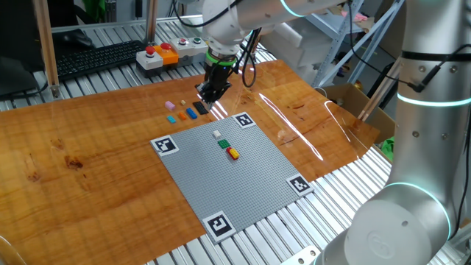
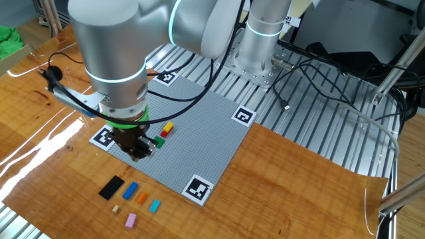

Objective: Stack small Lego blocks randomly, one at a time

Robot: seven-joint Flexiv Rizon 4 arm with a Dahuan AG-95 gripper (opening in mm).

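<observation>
Wood-grained tabletop carries the whole job, with a slatted metal frame around it and a box of push buttons at the far edge. The small Lego blocks sit in two groups. A loose row lies on the bare wood just beside the grey baseplate: a black block, a blue one, an orange one, a light blue one, a pink one and a tiny pale one. They are kept apart from one another, probably so each can be taken singly. On the baseplate itself stand a white block, a green block and a yellow and red pair, close together, the start of the stacking.

Over the baseplate's edge nearest that row hangs the hand, pointing straight down, its fingers pressed together. Whether a block is pinched between the tips is too small to tell. It stands between the supply row and the placed blocks, which suits either a pick or a placement.

Square black-and-white markers sit at the baseplate's corners, likely for camera tracking.
</observation>
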